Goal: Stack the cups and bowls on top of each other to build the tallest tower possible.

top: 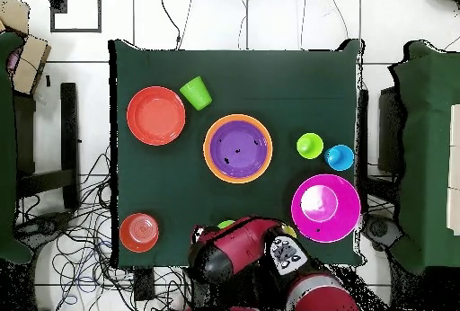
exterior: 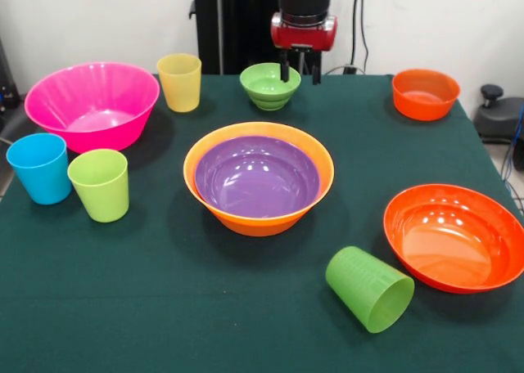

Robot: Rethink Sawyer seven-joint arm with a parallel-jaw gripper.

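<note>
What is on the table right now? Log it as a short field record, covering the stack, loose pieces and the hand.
stack: purple bowl nested in large orange bowl, table centre
small green bowl: upright at the far edge, directly under the hand
hand: over the small green bowl, fingers apart, one inside the rim, holding nothing
upright cups: yellow cup, blue cup, lime green cup
tipped cup: darker green cup on its side
other bowls: pink bowl, small orange bowl, red-orange bowl

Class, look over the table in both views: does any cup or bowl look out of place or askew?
Yes. The darker green cup lies tipped on its side near the wide red-orange bowl, mouth facing the front camera. The other three cups stand upright with mouths up.
</note>
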